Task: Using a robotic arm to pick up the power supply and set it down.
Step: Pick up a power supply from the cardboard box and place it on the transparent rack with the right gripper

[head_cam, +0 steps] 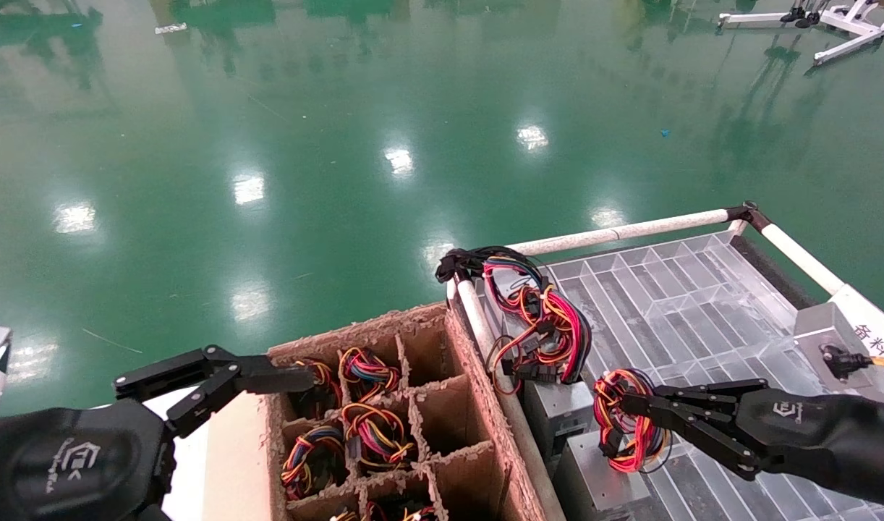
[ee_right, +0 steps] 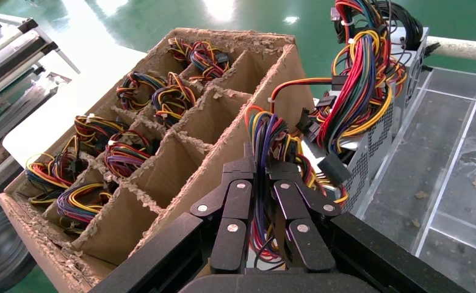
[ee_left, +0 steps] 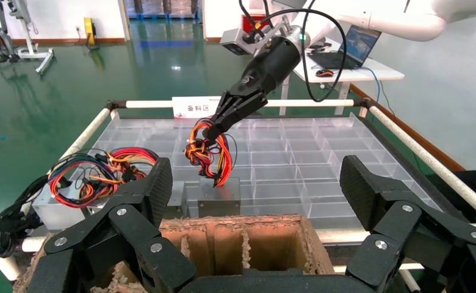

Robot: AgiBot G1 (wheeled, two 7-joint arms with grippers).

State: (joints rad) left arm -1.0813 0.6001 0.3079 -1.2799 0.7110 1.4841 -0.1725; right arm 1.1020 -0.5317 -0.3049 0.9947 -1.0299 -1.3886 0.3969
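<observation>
Right black two-finger claw point(head_cam: 623, 416) pinching the tied wire coil of one small silver-grey metal power supply point(head_cam: 594, 481) beneath it on the clear tray point(head_cam: 702, 304), second grey box point(head_cam: 558, 405) beside, left claw point(head_cam: 218, 380) spread over the cardboard divider box point(head_cam: 384, 427).

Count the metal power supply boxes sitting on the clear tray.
3 visible: a silver-grey box with tied coil, gripped at its wires by the right gripper; a grey box beside it; a grey box with loose wire tangle behind it. Others may be hidden.

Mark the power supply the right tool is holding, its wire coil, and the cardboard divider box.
power supply point(head_cam: 594, 481): head view, top face of the metal case.
wire coil point(head_cam: 625, 405): head view, red loop beside the right tool.
cardboard divider box point(head_cam: 478, 383): head view, right wall's rim.
</observation>
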